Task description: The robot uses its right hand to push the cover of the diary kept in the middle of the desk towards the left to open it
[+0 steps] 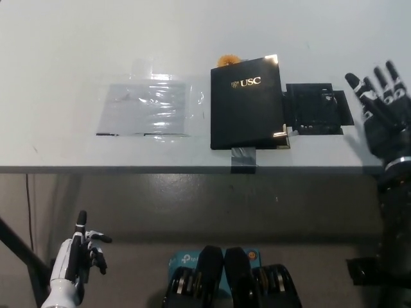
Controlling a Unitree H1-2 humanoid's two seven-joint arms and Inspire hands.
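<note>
A black diary with gold "USC" lettering lies closed in the middle of the white desk. Grey tape holds its near edge to the desk front. My black right hand hovers over the desk's right end, open with its fingers spread and pointing away from me, well to the right of the diary and not touching it. My white left hand rests below the desk edge at the lower left, open and holding nothing.
A black flat square piece lies against the diary's right side, between it and my right hand. A clear plastic sheet is taped to the desk left of the diary. A small orange thing peeks out behind the diary.
</note>
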